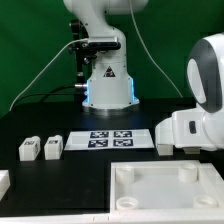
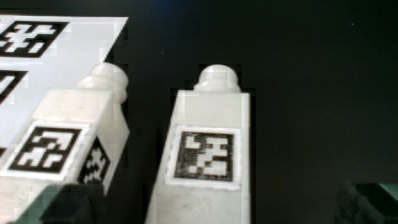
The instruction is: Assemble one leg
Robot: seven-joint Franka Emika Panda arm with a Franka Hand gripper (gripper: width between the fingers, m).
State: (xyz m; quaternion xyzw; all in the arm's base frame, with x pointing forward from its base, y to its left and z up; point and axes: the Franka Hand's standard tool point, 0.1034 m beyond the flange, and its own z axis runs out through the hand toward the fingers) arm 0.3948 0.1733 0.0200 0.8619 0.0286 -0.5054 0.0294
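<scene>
At the exterior view's left, one leg (image 1: 28, 149) and a second leg (image 1: 52, 146) sit side by side on the black bench (image 1: 60, 175), close but apart. The marker board (image 1: 112, 139) comes next, with the tabletop (image 1: 165, 185) nearer the camera. The arm (image 1: 200, 100) bends low at the right edge. In the wrist view the jaws are dark blurs flanking the right leg, apart and holding nothing.

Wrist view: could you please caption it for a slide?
Two tagged white legs side by side on table, marker board alongside.
</scene>
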